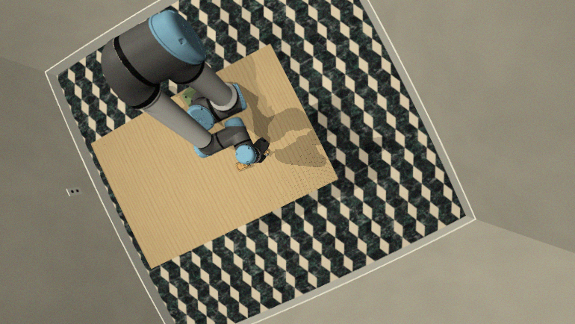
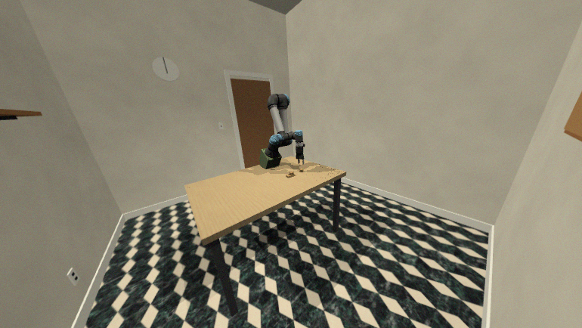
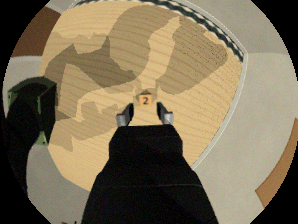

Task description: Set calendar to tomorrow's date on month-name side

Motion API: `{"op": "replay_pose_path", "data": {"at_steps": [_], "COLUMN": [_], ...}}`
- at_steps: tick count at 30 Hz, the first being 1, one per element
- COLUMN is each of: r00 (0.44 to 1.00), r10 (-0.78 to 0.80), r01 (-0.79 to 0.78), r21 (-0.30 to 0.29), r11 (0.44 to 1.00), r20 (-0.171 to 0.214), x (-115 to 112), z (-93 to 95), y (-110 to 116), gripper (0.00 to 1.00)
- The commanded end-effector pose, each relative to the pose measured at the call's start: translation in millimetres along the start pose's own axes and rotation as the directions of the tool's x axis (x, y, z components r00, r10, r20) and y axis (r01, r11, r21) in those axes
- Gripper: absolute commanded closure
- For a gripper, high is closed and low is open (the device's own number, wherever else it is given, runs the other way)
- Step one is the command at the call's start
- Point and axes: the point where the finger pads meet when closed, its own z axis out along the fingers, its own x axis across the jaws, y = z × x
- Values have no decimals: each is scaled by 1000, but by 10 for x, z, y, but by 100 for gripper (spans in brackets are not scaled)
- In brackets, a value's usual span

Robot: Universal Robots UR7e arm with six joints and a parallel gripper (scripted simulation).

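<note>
The claw [image 1: 265, 152] [image 2: 301, 162] [image 3: 145, 107] is opened nearly fully; nothing is gripped. Below it, a loose cube [image 1: 267, 152] [image 2: 301, 170] [image 3: 145, 100] is seated on the table [image 1: 181, 181] [image 2: 252, 199] [image 3: 75, 165], its "2" legible. The calendar tray [image 1: 241, 166] [image 2: 289, 174] is partly covered by the wrist from above; its contents cannot be read.
</note>
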Motion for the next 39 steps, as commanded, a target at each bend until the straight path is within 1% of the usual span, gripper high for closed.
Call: {"op": "replay_pose_path", "data": {"at_steps": [1, 27, 39], "r00": [1000, 1000, 1000], "r10": [0, 0, 0], "r01": [0, 0, 0], "r21": [0, 0, -1], "r11": [1000, 1000, 1000], "r20": [-1, -1, -1], "x": [3, 3, 4], "z": [-2, 1, 56], "y": [1, 1, -1], "gripper": [10, 10, 10]}}
